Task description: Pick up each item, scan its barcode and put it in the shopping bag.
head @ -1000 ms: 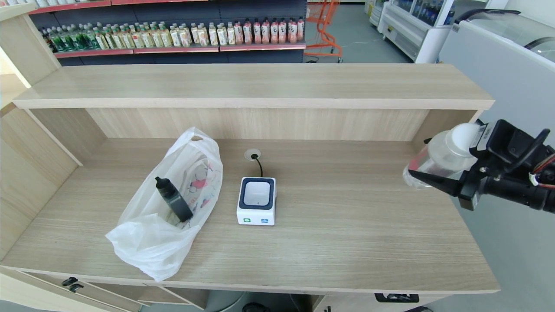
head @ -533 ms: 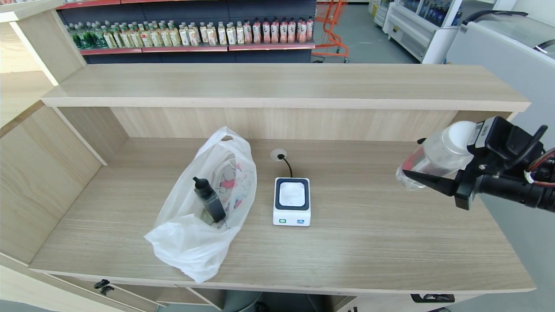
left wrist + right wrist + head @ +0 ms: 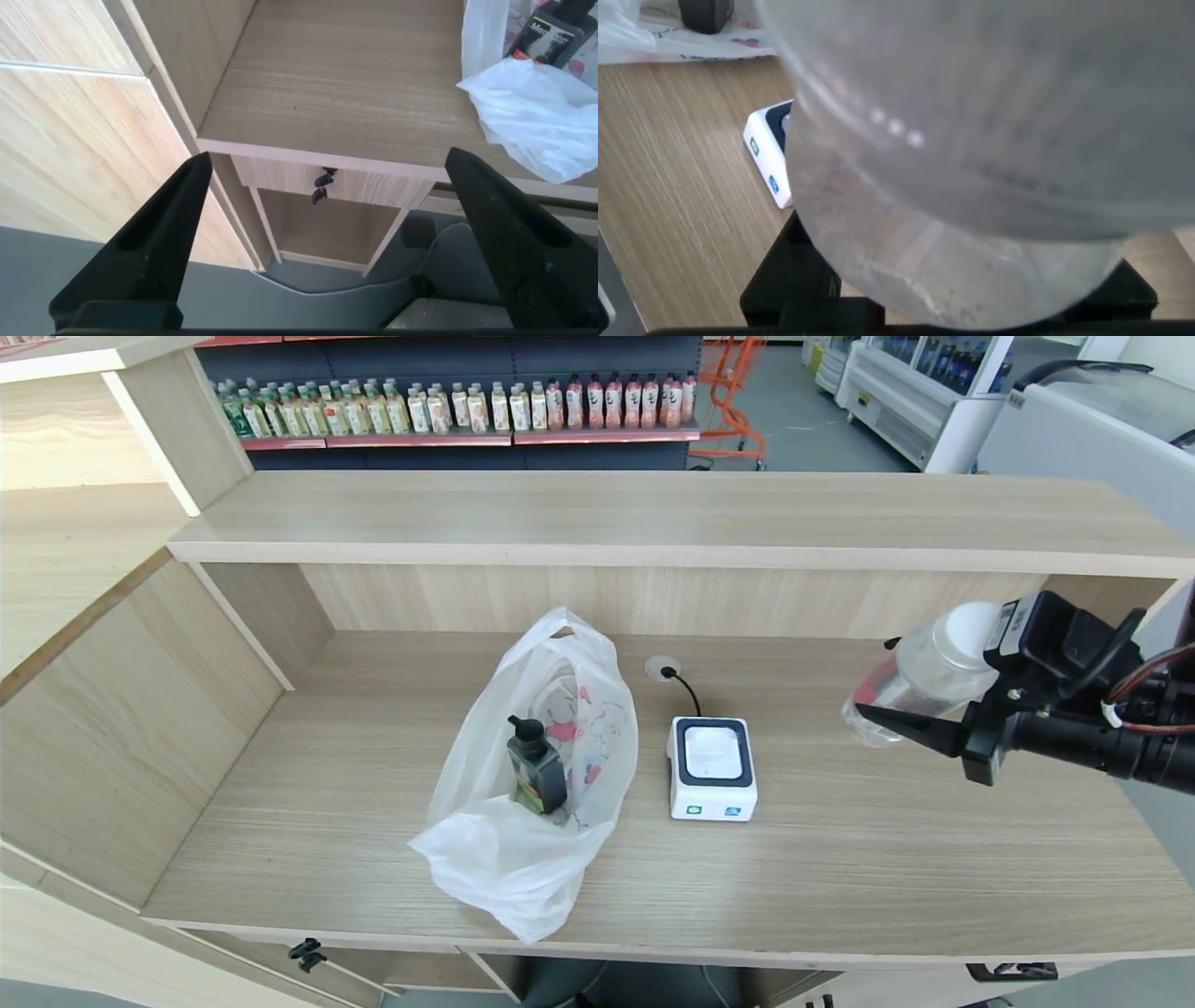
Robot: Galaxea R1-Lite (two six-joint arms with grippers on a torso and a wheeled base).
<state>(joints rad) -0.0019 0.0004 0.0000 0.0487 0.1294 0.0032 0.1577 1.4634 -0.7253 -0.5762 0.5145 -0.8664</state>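
Bottle (image 3: 920, 677), clear plastic with a white cap, is clamped in the right tool (image 3: 878, 677), above the counter (image 3: 840, 859), well right of the scanner (image 3: 712, 767). Likely light, slippery, crushable; grip mid-body.

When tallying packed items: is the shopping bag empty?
No, a dark pump bottle sits inside the shopping bag.
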